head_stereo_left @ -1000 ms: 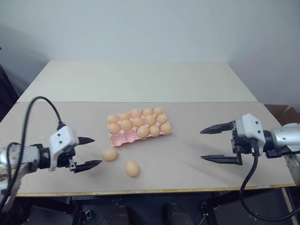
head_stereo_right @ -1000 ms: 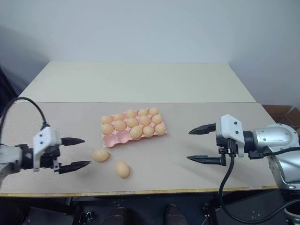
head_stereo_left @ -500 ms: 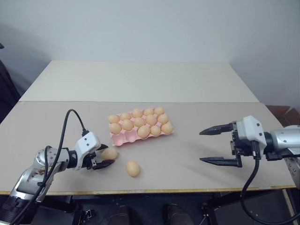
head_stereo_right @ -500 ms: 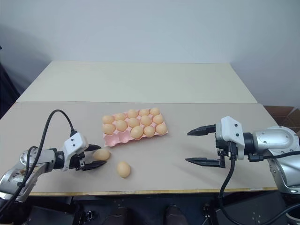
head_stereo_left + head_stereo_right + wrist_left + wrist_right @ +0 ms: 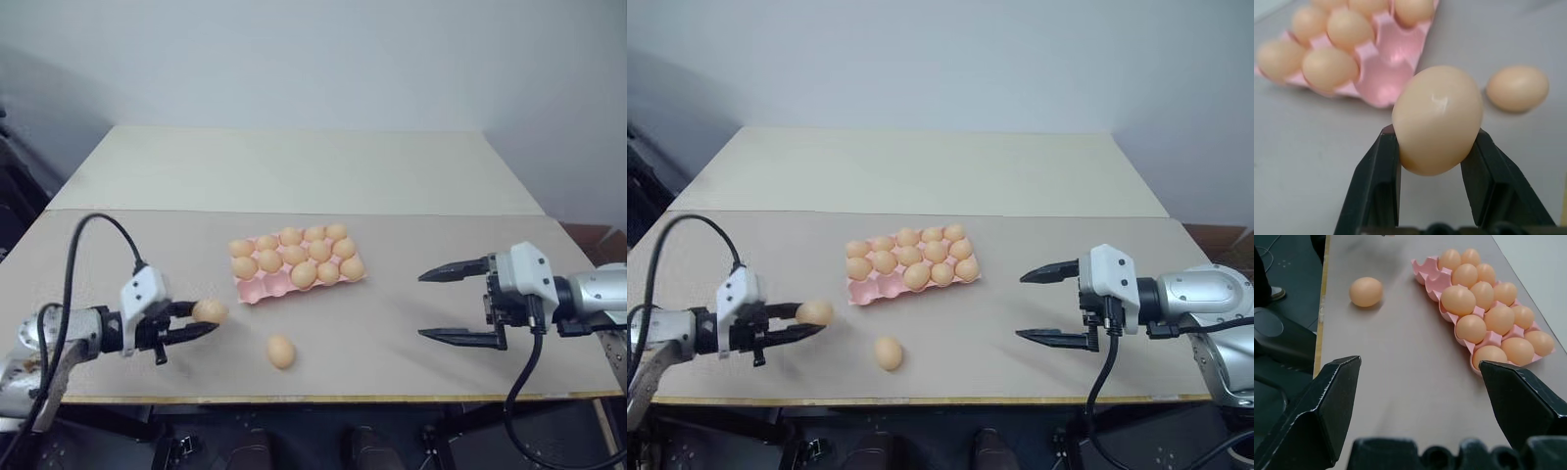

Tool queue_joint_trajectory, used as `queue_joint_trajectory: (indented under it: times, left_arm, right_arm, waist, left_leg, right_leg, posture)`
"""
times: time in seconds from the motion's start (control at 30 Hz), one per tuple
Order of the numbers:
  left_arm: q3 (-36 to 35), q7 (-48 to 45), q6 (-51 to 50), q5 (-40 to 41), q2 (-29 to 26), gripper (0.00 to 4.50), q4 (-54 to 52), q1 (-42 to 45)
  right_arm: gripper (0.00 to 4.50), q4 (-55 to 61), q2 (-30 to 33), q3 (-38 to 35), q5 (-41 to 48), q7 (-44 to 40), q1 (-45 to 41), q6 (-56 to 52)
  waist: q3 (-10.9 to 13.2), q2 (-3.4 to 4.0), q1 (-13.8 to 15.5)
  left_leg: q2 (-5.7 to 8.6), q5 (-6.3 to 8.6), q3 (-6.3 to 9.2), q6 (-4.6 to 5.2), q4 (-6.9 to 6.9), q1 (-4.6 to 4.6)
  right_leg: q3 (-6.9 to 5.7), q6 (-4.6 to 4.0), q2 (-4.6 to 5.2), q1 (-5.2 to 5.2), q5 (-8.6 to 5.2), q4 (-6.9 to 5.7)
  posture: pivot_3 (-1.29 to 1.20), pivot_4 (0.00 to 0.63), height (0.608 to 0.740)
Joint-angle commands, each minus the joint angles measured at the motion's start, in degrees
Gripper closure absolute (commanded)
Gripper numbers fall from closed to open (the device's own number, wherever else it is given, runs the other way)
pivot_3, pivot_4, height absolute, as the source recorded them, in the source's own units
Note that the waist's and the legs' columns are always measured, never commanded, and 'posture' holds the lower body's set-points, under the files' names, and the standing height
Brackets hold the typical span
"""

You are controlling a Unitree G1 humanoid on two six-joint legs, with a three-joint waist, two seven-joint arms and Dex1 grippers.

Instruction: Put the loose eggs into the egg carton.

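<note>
Gripping one loose egg [image 5: 1437, 120] in the left gripper [image 5: 196, 323], fingers pinched on its two sides and lifting it clear of the table [image 5: 411, 304], off to the left of the egg carton [image 5: 297, 262]. Leaving a second loose egg [image 5: 281, 351] lying on the table near the front edge, apart from the carton. Holding the right gripper [image 5: 453, 304] spread wide and empty, well to the right of the carton. Risking a slip here: a smooth, rounded shell pinched only at the fingertips, likely squirting out if the wrist tilts or the arm jerks on the way across. Risking a crack too, if the squeeze tightens or the release comes from too high above a cup. Aiming for the empty cups in the near row at the carton's left end; nudging a seated neighbour or catching the pink rim probably being the other hazard. Finding no brand, label or readable writing anywhere.
</note>
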State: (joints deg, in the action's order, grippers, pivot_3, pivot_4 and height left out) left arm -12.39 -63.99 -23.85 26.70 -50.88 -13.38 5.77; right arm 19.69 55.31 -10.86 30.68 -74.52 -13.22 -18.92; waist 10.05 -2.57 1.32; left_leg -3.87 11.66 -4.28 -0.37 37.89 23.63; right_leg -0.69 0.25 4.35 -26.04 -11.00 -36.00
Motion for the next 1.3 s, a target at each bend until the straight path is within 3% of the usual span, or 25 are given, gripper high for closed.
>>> queue_joint_trajectory:
  times: [0.03,0.3,0.57,0.63,0.67,0.83,1.03,1.3]
  left_arm:
    - [3.87,2.54,-0.12,-0.25,2.73,2.93,-1.38,5.78]
    - [17.3,7.05,2.2,-11.03,11.22,2.93,11.08,21.13]
    - [16.65,4.27,2.25,-10.23,10.68,0.47,11.89,22.81]
    - [15.71,4.02,2.8,-9.98,10.04,0.05,11.03,22.16]
    - [15.33,4.03,2.95,-9.9,9.76,0.05,10.73,21.93]
    - [7.67,2.46,2.28,-6.35,4.51,0.05,6.44,17.54]
    - [-5.22,-1.24,1.14,-1.47,-3.21,0.05,2.64,6.33]
    - [-24.84,-3.87,-3.42,5.17,-4.99,0.05,-2.32,-10.19]
  right_arm:
    - [0.0,1.05,0.06,-0.9,1.3,0.54,-1.26,0.43]
    - [0.0,2.17,0.37,-2.13,1.51,1.58,0.0,0.2]
    - [0.0,3.83,0.39,-3.68,1.89,3.1,2.08,-0.23]
    - [0.0,4.06,0.32,-3.72,1.99,3.41,2.38,-0.21]
    - [0.0,4.11,0.31,-3.7,2.06,3.54,2.46,-0.18]
    - [0.0,3.41,0.3,-3.1,2.12,3.53,2.28,0.41]
    - [0.0,1.83,0.23,-2.41,1.83,2.35,1.61,1.37]
    - [0.0,0.3,-0.26,-1.73,1.74,1.28,1.05,2.21]
  waist:
    - [0.0,-0.01,0.04]
    - [-0.01,-0.03,-0.39]
    - [-0.01,-0.03,-0.86]
    - [-0.01,-0.03,-0.82]
    - [-0.01,-0.03,-0.83]
    - [-0.01,-0.02,-1.18]
    - [-0.01,-0.01,-1.37]
    - [-0.01,-0.01,-1.23]
  left_leg:
    - [0.0,0.0,0.0,0.01,0.0,0.03]
    - [0.04,-0.01,0.07,0.03,0.06,0.09]
    - [0.03,-0.01,0.14,0.03,0.07,0.07]
    - [0.03,-0.01,0.14,0.03,0.07,0.08]
    - [0.03,-0.01,0.14,0.03,0.07,0.08]
    - [0.0,-0.01,0.15,0.03,0.07,0.08]
    - [0.0,-0.01,0.14,0.02,0.07,0.04]
    - [-0.01,0.0,0.1,0.01,0.07,0.06]
  right_leg:
    - [0.01,0.01,-0.02,0.0,0.0,0.02]
    - [0.07,0.41,-0.11,0.03,0.24,0.01]
    - [0.08,0.41,-0.15,0.03,0.25,-0.02]
    - [0.08,0.41,-0.14,0.03,0.24,-0.02]
    - [0.08,0.41,-0.14,0.03,0.24,-0.02]
    - [0.08,0.41,-0.16,0.0,0.24,-0.02]
    - [0.06,0.3,-0.11,0.0,0.18,-0.03]
    - [0.01,0.04,-0.04,-0.04,0.01,-0.01]
  posture:
    - [0.0,0.15,0.74]
    - [0.0,0.15,0.74]
    - [0.0,0.15,0.74]
    - [0.0,0.15,0.74]
    - [0.0,0.15,0.74]
    - [0.0,0.15,0.74]
    - [0.0,0.15,0.74]
    - [0.0,0.15,0.74]
